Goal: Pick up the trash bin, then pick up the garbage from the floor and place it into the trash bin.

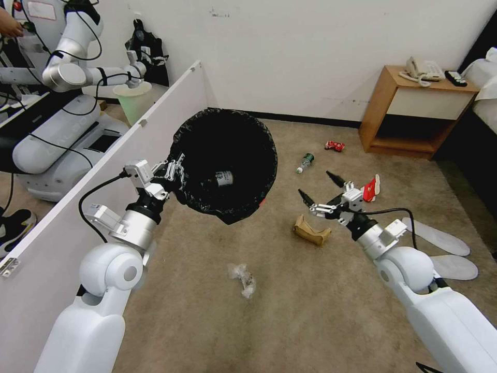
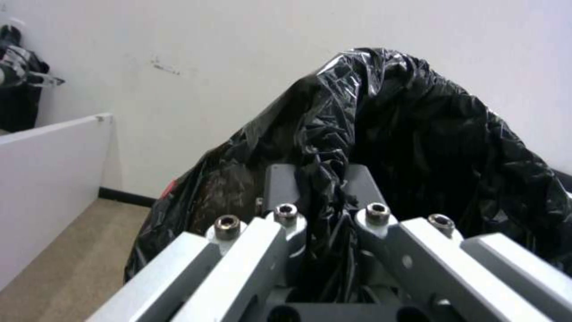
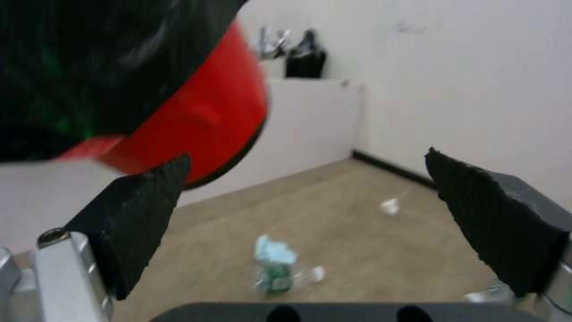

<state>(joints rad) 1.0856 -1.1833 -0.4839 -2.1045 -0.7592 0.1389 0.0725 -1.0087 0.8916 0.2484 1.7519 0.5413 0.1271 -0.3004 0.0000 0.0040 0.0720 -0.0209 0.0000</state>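
Note:
In the head view my left gripper (image 1: 173, 173) is shut on the left rim of the trash bin (image 1: 228, 160), which hangs tilted above the floor (image 1: 310, 311). Its black bag gapes toward me with a bottle (image 1: 222, 178) inside. The left wrist view shows the left gripper (image 2: 319, 179) pinching crinkled black bag (image 2: 417, 125). My right gripper (image 1: 315, 184) is open and holds nothing, above a brown paper bag (image 1: 311, 230). Between the right gripper's pads (image 3: 143, 210) lie a green-label bottle (image 3: 277, 275) and a pale blue mask (image 3: 274, 250); the bin's red wall (image 3: 196, 120) is close by. Garbage on the carpet: bottle (image 1: 305, 161), red can (image 1: 334, 145), carton (image 1: 371, 189), slippers (image 1: 440, 238).
A white partition (image 1: 103, 171) runs along my left, with another robot and a cream-green bucket (image 1: 133, 98) behind it. A wooden nightstand (image 1: 414, 109) with a phone stands at the back right. A clear plastic wad (image 1: 243, 277) lies on the near carpet.

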